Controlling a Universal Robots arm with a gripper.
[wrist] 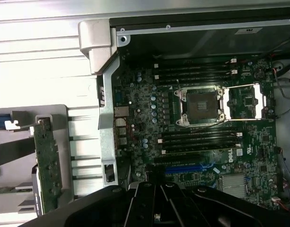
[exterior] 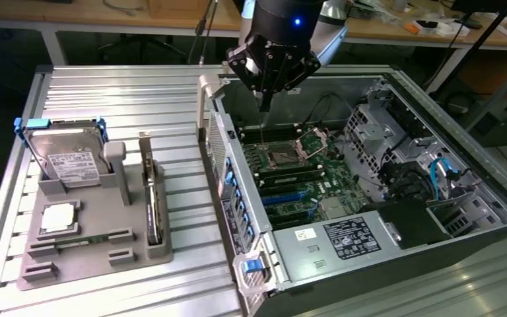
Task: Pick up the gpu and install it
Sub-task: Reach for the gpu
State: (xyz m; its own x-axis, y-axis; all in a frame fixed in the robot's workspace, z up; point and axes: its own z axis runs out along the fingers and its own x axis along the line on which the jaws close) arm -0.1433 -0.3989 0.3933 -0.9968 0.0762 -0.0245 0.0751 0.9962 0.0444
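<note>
Gripper (exterior: 263, 104) shut and empty over open case; gpu (exterior: 153, 205) waiting in holder

Found with fingers (exterior: 263, 99) pressed together, clamped on nothing, pointing straight down. Hung over the motherboard (exterior: 293, 185) inside the open computer case (exterior: 500, 218), near the case's rear panel (exterior: 221, 152), clear of the board. Placed just short of the open CPU socket (exterior: 286, 157), above the black memory slots (exterior: 271, 135).

Working outward: look past the rear panel, toward the exterior view's left, for the grey holder (exterior: 77, 264) on the ribbed table (exterior: 130, 99). Stood there on edge, in the narrow slot nearest the case: the gpu, not yet picked up, well apart from the gripper. Also in the same holder: a hard drive (exterior: 64, 155) with blue frame, upright, and a processor chip (exterior: 58, 218), flat.

Hazards, as judged from this position:
- Avoid lowering here. Liable to strike the socket or nearby components with the thin tips.
- Avoid a low sideways path to the holder. Likely to clip the raised rear panel standing between.
- Avoid arriving at the card with fingers together. No gap to straddle the board; likely to shove or tip it in its slot.
- Guard against an off-centre grip on so thin an edge. Prone to tilting in transit, then to missing or jamming the blue expansion slots (exterior: 282, 197).
- Check against the memory stick beside it; also a thin green board, easily mistaken.
</note>
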